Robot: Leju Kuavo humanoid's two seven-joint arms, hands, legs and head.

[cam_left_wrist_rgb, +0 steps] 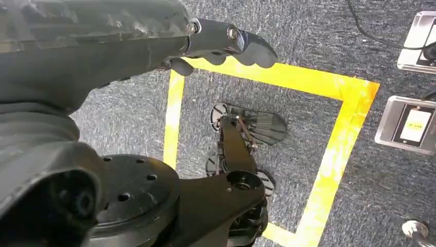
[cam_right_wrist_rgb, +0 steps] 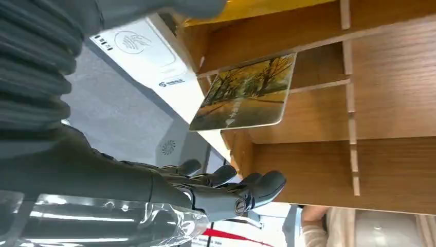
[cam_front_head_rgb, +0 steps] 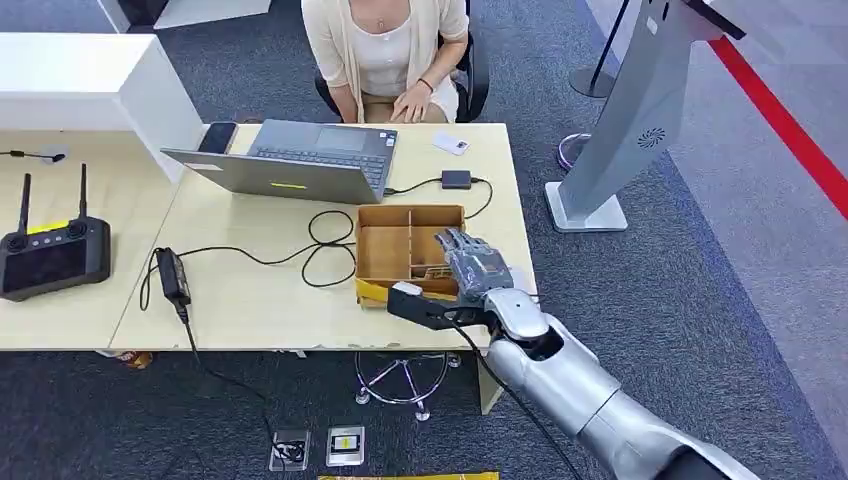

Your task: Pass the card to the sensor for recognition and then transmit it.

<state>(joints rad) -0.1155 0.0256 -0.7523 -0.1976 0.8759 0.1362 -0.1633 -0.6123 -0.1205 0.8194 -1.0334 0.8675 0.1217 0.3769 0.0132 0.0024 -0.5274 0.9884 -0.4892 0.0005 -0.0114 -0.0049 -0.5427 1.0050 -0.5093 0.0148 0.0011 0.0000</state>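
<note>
A card (cam_right_wrist_rgb: 244, 95) printed with autumn trees leans tilted in a compartment of the wooden divided box (cam_front_head_rgb: 385, 250) near the table's front right edge. My right hand (cam_front_head_rgb: 470, 268) hovers over the box's right side with its fingers (cam_right_wrist_rgb: 231, 190) spread and its dark thumb (cam_front_head_rgb: 420, 305) stretched along the box's front. It does not touch the card. A small white card sensor (cam_front_head_rgb: 452, 144) lies on the table just right of the box, its contactless mark visible in the right wrist view (cam_right_wrist_rgb: 149, 56). My left hand (cam_left_wrist_rgb: 226, 43) hangs over the floor, holding nothing.
A grey laptop (cam_front_head_rgb: 300, 160) stands behind the box, and a person (cam_front_head_rgb: 385, 55) sits at the table's far side. Cables and a black power adapter (cam_front_head_rgb: 172, 275) lie to the left, a black remote controller (cam_front_head_rgb: 50, 255) farther left. A grey kiosk stand (cam_front_head_rgb: 620, 130) rises on the right.
</note>
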